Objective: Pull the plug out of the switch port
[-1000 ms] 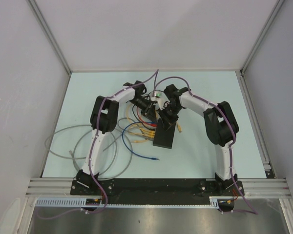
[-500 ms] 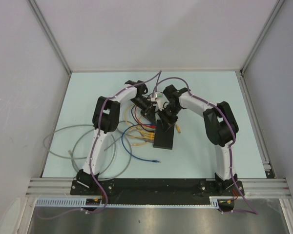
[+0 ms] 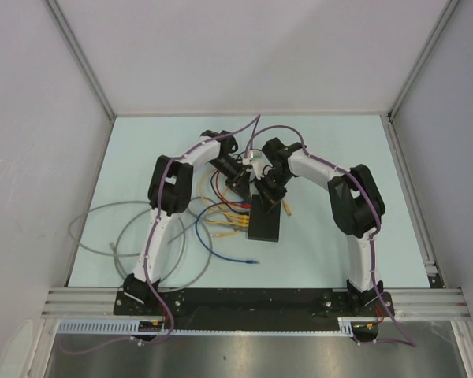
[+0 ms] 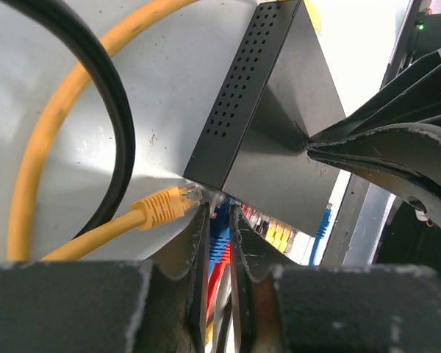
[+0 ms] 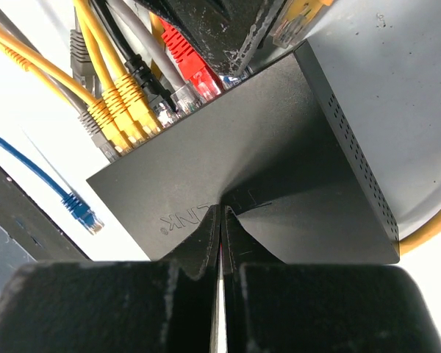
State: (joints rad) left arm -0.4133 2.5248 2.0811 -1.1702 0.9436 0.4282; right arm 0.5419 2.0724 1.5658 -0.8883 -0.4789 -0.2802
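Observation:
The switch (image 3: pixel 266 219) is a flat black box on the table, also seen in the left wrist view (image 4: pixel 279 132) and the right wrist view (image 5: pixel 242 162). Several plugs sit in its sockets: yellow ones (image 5: pixel 117 110), a black one, a red one (image 5: pixel 191 66). My left gripper (image 3: pixel 240 183) is at the socket edge, and its jaws (image 4: pixel 219 209) are shut on a blue plug (image 4: pixel 219 246) with the red one just below. My right gripper (image 3: pixel 270 193) is shut and empty, its tips (image 5: pixel 222 208) pressed on the switch's top.
A loose yellow plug (image 4: pixel 165 204) lies by the switch's corner. A loose blue plug (image 5: pixel 81 209) lies on the near side. Grey cable loops (image 3: pixel 118 236) spread over the table's left half. Yellow, black and red cables tangle left of the switch.
Almost nothing: the left arm has edged slightly to the right. Both grippers stay at the switch.

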